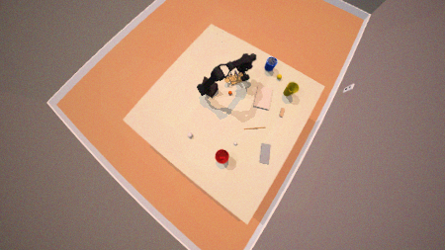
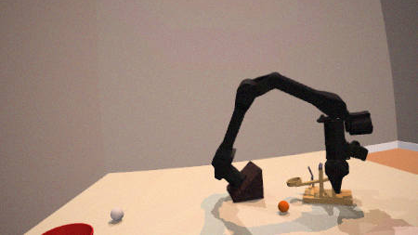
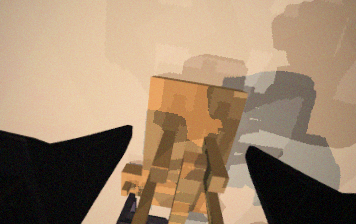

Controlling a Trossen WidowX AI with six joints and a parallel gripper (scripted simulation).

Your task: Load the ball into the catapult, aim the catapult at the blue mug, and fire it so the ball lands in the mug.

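The wooden catapult [image 1: 233, 79] [image 2: 328, 200] [image 3: 187, 102] stands on the table near the arm's base, its cup end raised toward the base in the exterior view. The orange ball [image 1: 230, 93] [image 2: 283, 206] lies on the table beside the catapult, near the cup end; it is not in the wrist view. My gripper [image 2: 338, 191] [image 3: 190, 141] is open and empty, pointing down low over the catapult's base, with one finger on each side of the base in the wrist view. Whether a finger touches it I cannot tell. The blue mug [image 1: 270, 64] stands upright near the table's edge, beyond the catapult.
A yellow ball [image 1: 279, 76] and a green mug [image 1: 291, 89] are near the blue mug. A pale pink pad [image 1: 262, 98], tan block [image 1: 282, 113], thin stick [image 1: 254, 128] and grey slab [image 1: 265, 153] lie farther off. A red mug [image 1: 222, 156] and white ball [image 1: 190, 135] [image 2: 116, 214] are also out.
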